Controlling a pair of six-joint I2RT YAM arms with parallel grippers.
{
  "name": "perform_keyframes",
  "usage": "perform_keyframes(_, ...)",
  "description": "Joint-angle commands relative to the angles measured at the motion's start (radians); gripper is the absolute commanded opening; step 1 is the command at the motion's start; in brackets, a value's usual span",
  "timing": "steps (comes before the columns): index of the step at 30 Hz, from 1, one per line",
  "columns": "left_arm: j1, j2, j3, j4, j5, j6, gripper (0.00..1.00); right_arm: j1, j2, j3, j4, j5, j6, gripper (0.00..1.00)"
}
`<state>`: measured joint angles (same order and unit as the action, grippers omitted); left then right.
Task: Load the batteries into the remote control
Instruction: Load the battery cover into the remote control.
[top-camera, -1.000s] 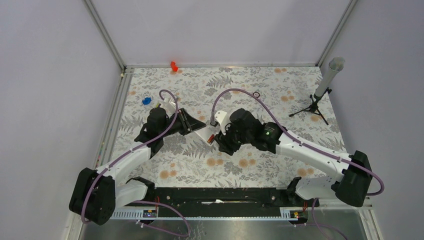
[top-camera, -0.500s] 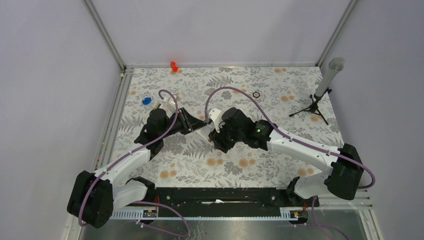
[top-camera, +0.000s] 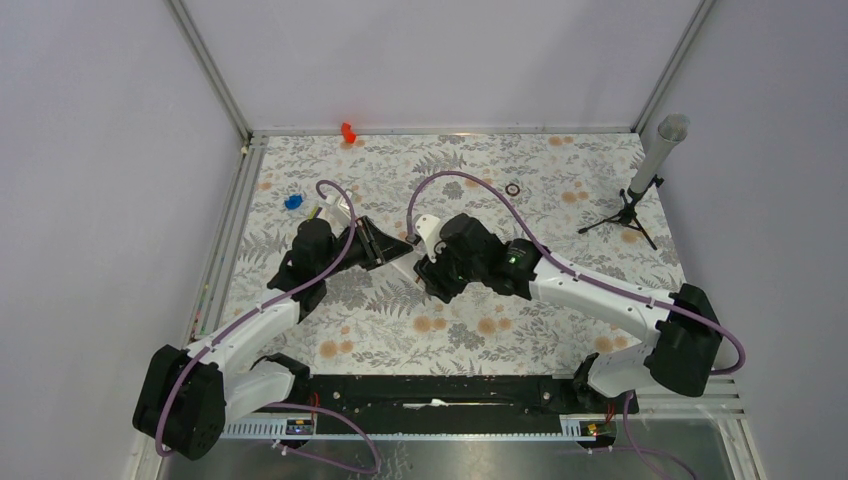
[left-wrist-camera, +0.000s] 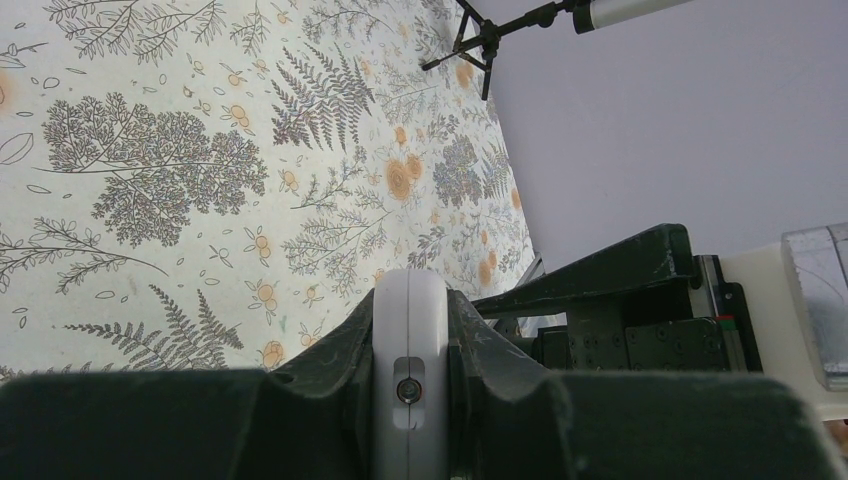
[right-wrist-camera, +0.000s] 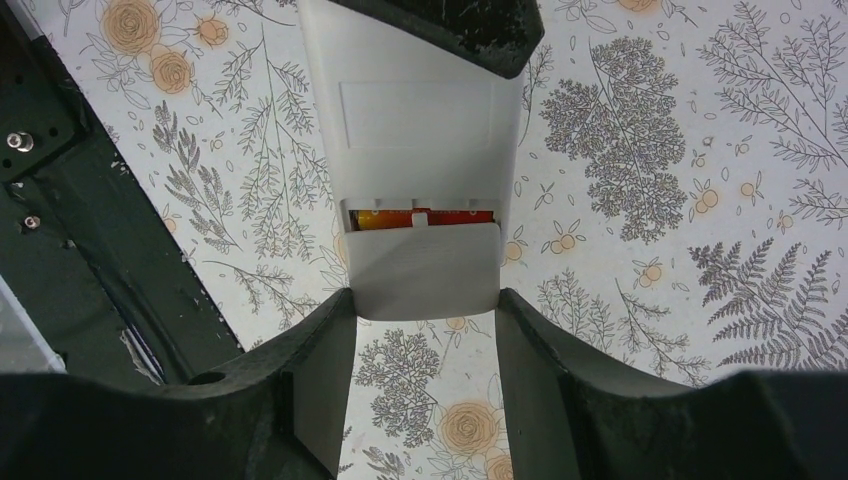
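Observation:
The white remote control (top-camera: 407, 262) is held above the floral mat between both grippers. My left gripper (top-camera: 392, 250) is shut on its one end; the left wrist view shows that end edge-on (left-wrist-camera: 410, 320) clamped between the fingers (left-wrist-camera: 335, 350). In the right wrist view the plain white back (right-wrist-camera: 415, 110) faces me. Its battery cover (right-wrist-camera: 425, 272) is slid partly off, and the red batteries (right-wrist-camera: 420, 217) show in the narrow gap. My right gripper (right-wrist-camera: 425, 300) is shut on the cover's end, one fingertip at each side.
A bright red plastic piece (top-camera: 348, 132) lies at the far edge and a blue piece (top-camera: 293, 201) at the far left. A small dark ring (top-camera: 513, 189) lies behind the right arm. A tripod with a grey tube (top-camera: 628, 212) stands at the right. Walls enclose three sides.
My right gripper has moved left toward the left gripper along the remote, so the visible stretch of remote between them has shrunk. The left arm has barely moved.

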<state>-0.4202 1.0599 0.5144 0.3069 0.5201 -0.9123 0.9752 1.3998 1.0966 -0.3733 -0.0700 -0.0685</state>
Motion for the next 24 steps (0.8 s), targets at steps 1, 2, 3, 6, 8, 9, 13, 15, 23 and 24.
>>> perform_keyframes(1, -0.005, -0.008, 0.009, 0.072, 0.013, 0.021, 0.00, 0.011, 0.008, 0.044, 0.041, 0.029, 0.011, 0.36)
perform_keyframes(2, -0.005, -0.006, 0.010, 0.071, 0.016, 0.021, 0.00, 0.011, 0.010, 0.045, 0.043, 0.032, 0.011, 0.36)
perform_keyframes(3, -0.005, -0.004, 0.010, 0.069, 0.018, 0.021, 0.00, 0.011, 0.010, 0.045, 0.044, 0.036, 0.012, 0.36)
perform_keyframes(6, -0.006, -0.003, 0.009, 0.072, 0.022, 0.018, 0.00, 0.011, 0.017, 0.047, 0.048, 0.032, 0.013, 0.36)
perform_keyframes(8, -0.006, -0.004, 0.009, 0.071, 0.024, 0.019, 0.00, 0.011, 0.023, 0.050, 0.049, 0.034, 0.014, 0.36)
perform_keyframes(9, -0.006, -0.006, 0.009, 0.070, 0.025, 0.021, 0.00, 0.012, 0.023, 0.051, 0.048, 0.037, 0.013, 0.36)
perform_keyframes(13, -0.006, -0.008, 0.007, 0.067, 0.025, 0.025, 0.00, 0.011, 0.030, 0.055, 0.050, 0.042, 0.011, 0.36)
perform_keyframes(15, -0.006, -0.008, 0.007, 0.069, 0.028, 0.027, 0.00, 0.011, 0.034, 0.057, 0.050, 0.040, 0.012, 0.36)
perform_keyframes(23, -0.006, -0.007, 0.009, 0.063, 0.042, 0.026, 0.00, 0.011, 0.056, 0.069, 0.040, 0.060, 0.016, 0.36)
perform_keyframes(24, -0.006, -0.009, 0.010, 0.063, 0.043, 0.024, 0.00, 0.011, 0.060, 0.071, 0.038, 0.060, 0.017, 0.36)
